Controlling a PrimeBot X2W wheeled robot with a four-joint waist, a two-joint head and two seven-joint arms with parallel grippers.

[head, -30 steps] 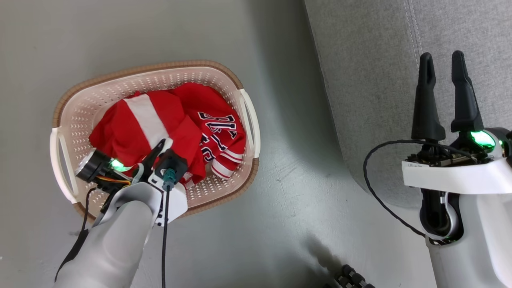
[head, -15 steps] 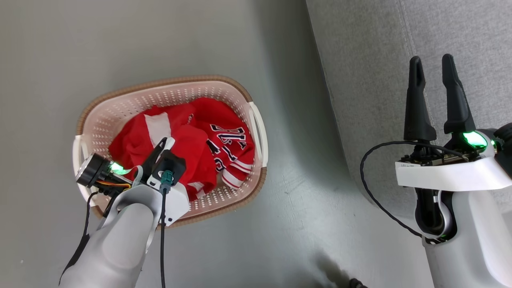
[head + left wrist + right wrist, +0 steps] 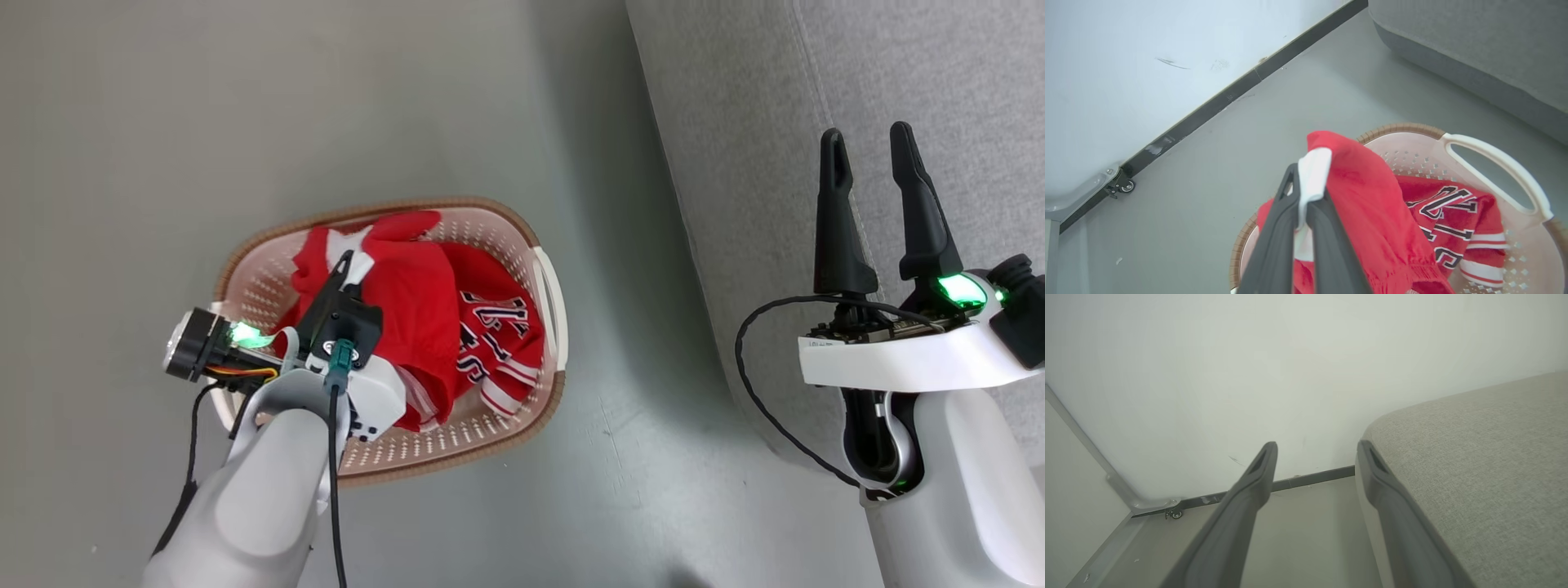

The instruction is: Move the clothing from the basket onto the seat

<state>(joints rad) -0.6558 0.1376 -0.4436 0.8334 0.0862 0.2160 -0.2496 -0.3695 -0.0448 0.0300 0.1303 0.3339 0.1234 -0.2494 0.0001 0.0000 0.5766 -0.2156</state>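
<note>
SHORTS ON THE RISE: The grey seat (image 3: 898, 82) stretches under and ahead of the right gripper (image 3: 867, 143), whose two fingers stand wide apart and empty near its edge. Well off to that gripper's left, on the floor (image 3: 245, 98), the cream basket (image 3: 269, 290) sits below the left gripper (image 3: 349, 265), whose fingers are pressed together on the white stripe of the red shorts (image 3: 416, 318). A second ago the shorts lay heaped in the basket. Now they hang bunched from the fingertips, the pinched fold raised above the rim, though the lower hem seems to trail inside still; the head view leaves that unclear. The lettered jersey (image 3: 502, 335) lies in the basket, down and to the right of the left gripper, untouched. The basket's drift across the head view is the camera's doing. One garment is leaving; the carry to the seat remains, then the jersey.
</note>
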